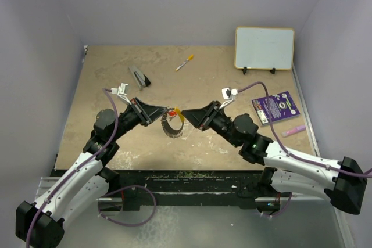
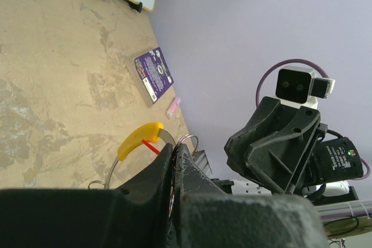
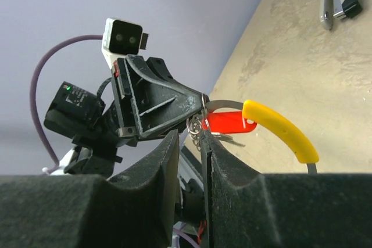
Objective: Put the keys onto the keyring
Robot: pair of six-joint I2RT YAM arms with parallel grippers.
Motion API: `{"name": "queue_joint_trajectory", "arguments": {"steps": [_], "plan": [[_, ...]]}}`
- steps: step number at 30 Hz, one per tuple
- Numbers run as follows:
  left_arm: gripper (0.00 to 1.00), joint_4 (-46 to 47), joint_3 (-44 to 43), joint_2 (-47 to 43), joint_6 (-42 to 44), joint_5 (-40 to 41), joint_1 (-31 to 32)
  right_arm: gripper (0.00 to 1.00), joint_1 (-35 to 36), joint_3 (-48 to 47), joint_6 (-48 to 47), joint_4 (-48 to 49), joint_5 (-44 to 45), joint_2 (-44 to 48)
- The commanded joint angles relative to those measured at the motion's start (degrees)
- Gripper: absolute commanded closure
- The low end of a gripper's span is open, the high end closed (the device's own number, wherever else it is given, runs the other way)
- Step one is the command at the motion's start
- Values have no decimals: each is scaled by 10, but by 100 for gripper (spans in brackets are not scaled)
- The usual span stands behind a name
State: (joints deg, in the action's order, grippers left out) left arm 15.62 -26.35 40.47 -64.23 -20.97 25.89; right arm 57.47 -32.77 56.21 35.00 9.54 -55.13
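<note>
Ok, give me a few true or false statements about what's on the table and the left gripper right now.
1. The keyring hangs in the air. True.
2. The marker lies inside the keyring. False: it lies well behind it.
3. The left gripper is shut. True.
4. The whiteboard lies flat at the front left. False: it stands propped at the back right.
5. The red tag sits beside the yellow arc. True.
</note>
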Motion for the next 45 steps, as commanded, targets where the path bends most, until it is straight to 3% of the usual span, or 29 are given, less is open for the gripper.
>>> {"name": "queue_joint_trajectory", "arguments": {"steps": [1,9,28,34,45], "plan": [[96,31,-20,-8,-21,-4,-5,74,1,-54,-66,-5,4,-26],[96,54,-22,-10,-17,-28,-5,76,0,-86,-115,37,-30,-74],[96,61,-22,-15,-13,-46,-5,80,-34,-103,-74,67,-126,-121],[96,61,-21,-14,-11,-46,-5,88,-37,-107,-69,64,-146,-120],[96,68,-17,-5,-3,-81,-4,93,-45,-96,-58,82,-173,-115]]}}
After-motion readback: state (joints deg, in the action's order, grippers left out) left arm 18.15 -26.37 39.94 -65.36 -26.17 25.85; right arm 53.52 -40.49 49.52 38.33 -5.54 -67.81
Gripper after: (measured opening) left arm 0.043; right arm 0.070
